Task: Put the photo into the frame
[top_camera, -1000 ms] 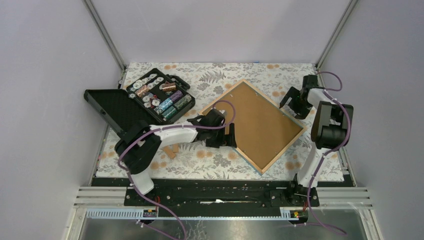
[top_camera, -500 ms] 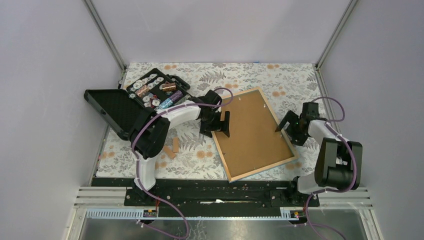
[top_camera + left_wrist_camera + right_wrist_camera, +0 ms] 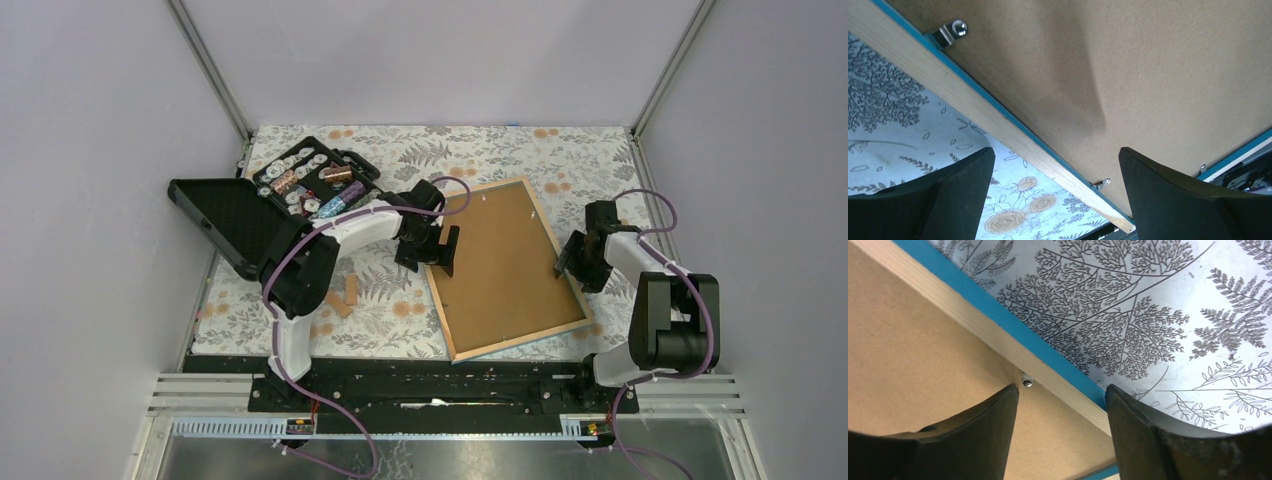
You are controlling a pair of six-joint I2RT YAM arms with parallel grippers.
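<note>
The frame [image 3: 441, 318] lies back-up on the floral cloth, its light wood rim and thin blue edge showing, with a plain brown backing board [image 3: 505, 265] filling it. The photo is hidden. My left gripper [image 3: 440, 250] is open astride the frame's left rim [image 3: 998, 120], one finger over the cloth and one over the board. My right gripper [image 3: 567, 262] straddles the right rim [image 3: 973, 320] with its jaws still apart; its inner finger [image 3: 973, 430] hovers over the board beside a small metal clip [image 3: 1026, 382]. Neither gripper [image 3: 1055, 150] [image 3: 1062, 387] holds anything.
An open black case [image 3: 320, 190] of small parts stands at the back left, its lid [image 3: 225, 225] folded out to the left. Two small wooden pieces [image 3: 350, 290] lie on the cloth near the left arm. Metal posts and walls close in the sides.
The frame has turned from a diamond lie to nearly square with the table. The left gripper went to its left rim, the right arm swung down to its right rim, and the right jaws narrowed.
</note>
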